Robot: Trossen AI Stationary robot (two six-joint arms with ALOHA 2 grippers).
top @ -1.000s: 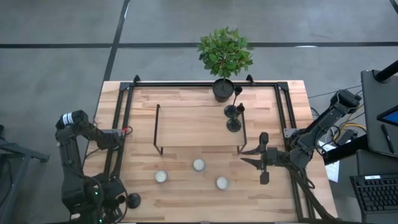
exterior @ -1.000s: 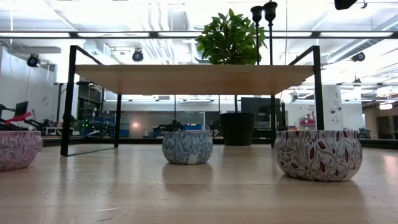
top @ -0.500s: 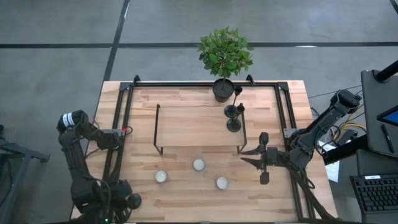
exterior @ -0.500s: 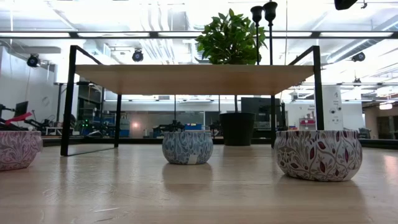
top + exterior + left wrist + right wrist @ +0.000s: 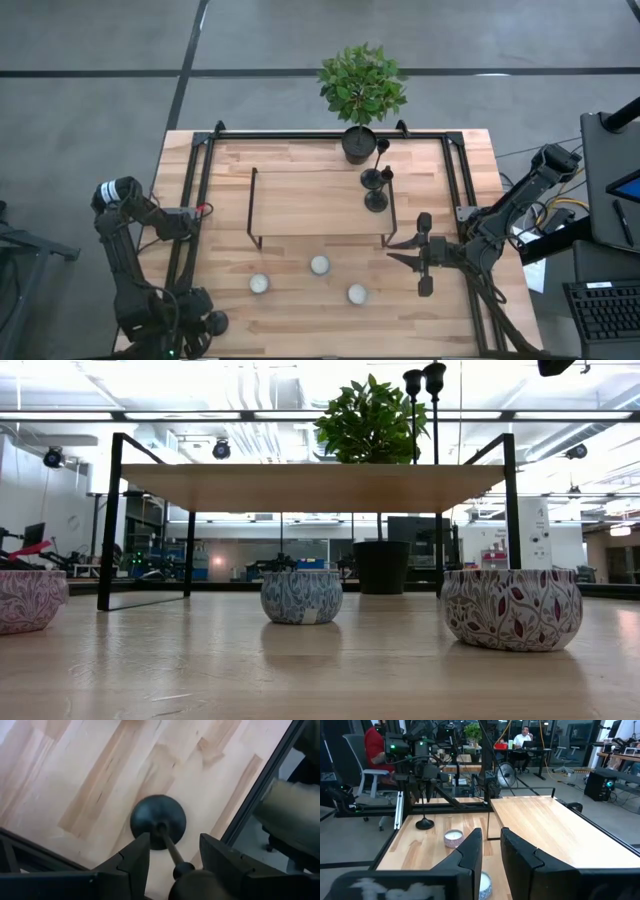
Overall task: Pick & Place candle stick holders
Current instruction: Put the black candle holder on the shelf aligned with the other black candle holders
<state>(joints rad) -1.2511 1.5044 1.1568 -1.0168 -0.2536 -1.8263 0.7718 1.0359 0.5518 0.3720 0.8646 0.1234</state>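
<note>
At the worktop's [image 5: 300, 160] near left corner, the left gripper [image 5: 167, 857] is open around a thin black candle stick holder [image 5: 158, 821] with a round flat base. The right gripper [image 5: 408, 250] is nearly closed and holds nothing.

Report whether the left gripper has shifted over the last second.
Yes. In the high view the left gripper has slid slightly rightward along the table's near edge, toward the candle stick holder.

Even, diffuse overhead light is seen from above, with only soft, short shadows thrown on the table [image 5: 300, 275]. At table height the ceiling lights [image 5: 250, 385] are blown out to glare and the near tabletop is blurred. In the left wrist picture the near fingers [image 5: 135, 862] are rendered soft and out of focus.
</note>
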